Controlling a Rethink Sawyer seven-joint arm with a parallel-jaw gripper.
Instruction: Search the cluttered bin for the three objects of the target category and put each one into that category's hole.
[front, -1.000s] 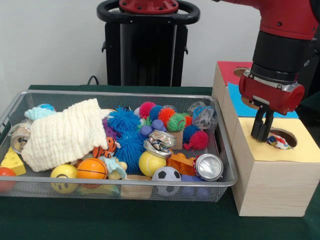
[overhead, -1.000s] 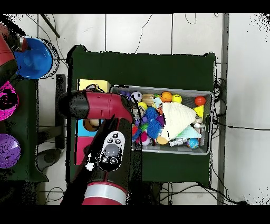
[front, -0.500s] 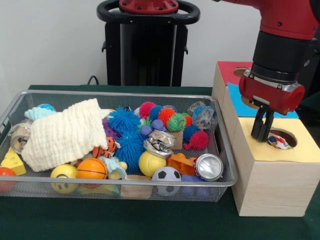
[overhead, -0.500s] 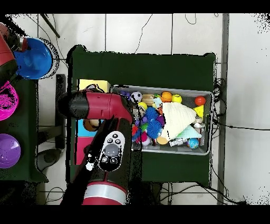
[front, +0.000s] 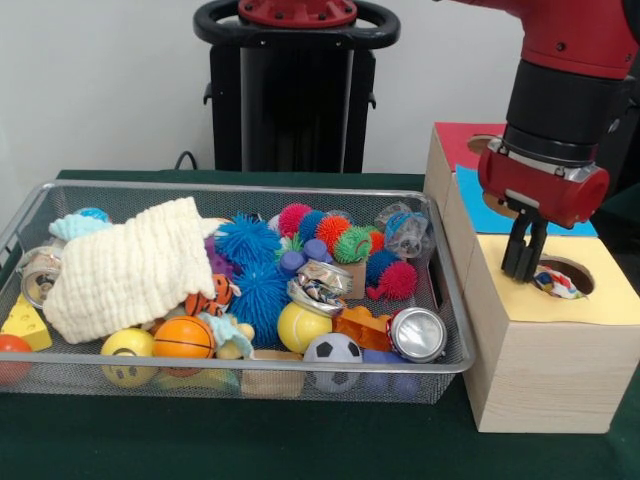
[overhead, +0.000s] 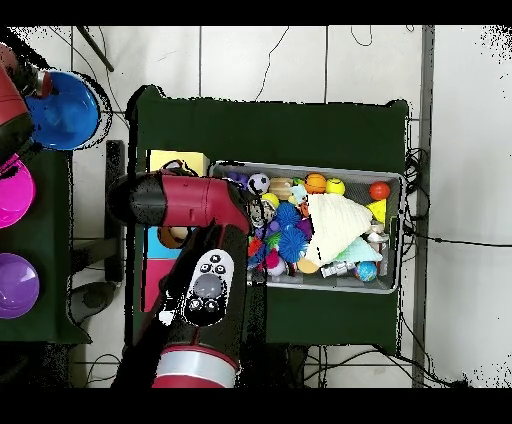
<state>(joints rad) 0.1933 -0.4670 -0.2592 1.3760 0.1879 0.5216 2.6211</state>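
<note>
Nearest in the front view: the wire mesh bin (front: 452, 365) on the green table (front: 200, 440), its clutter unchanged over the last second. Along its front edge sit a soccer ball (front: 333, 349), a yellow ball (front: 301, 325), an orange basketball (front: 183, 338) and a silver can (front: 417, 333). A cream cloth (front: 130, 268) covers the left part; blue spiky balls (front: 250, 262) lie mid-bin.

Right of the bin stands the wooden box (front: 545, 375). Its yellow-topped section has a round hole (front: 565, 277), and a multicoloured crumpled item (front: 556, 284) lies inside it.

The gripper (front: 524, 258) hangs at the hole's left rim, fingers close together and clasping nothing. It sits at the same height as half a second ago.

Farther back are the box's blue section (front: 478, 213) and red section (front: 462, 140).
</note>
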